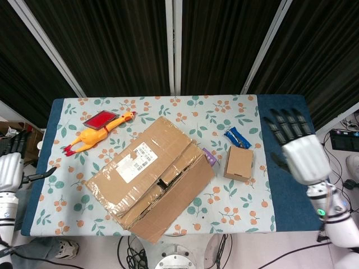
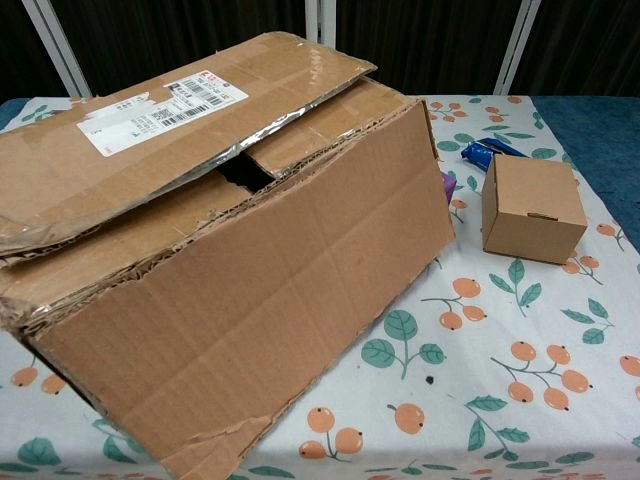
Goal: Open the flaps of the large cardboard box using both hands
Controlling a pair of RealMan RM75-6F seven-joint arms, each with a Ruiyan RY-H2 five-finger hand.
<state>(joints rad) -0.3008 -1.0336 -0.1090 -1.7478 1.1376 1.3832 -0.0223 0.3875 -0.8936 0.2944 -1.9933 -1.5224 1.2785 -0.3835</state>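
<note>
Both hands: hovering off the desk edges, fingers spread, holding nothing
Left hand (image 1: 9, 170): sitting nearer the large cardboard box (image 1: 151, 178)
Right hand (image 1: 297, 151): sitting farther off

table (image 1: 291, 185) | large cardboard box (image 1: 151, 176) | small box (image 1: 239, 163) | rubber chicken (image 1: 95, 134)

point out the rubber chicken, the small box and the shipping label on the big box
rubber chicken (image 1: 92, 135), head view, on its orange body
small box (image 2: 530, 205), chest view, on its top face
shipping label (image 2: 165, 104), chest view, centre of the white sticker
</note>
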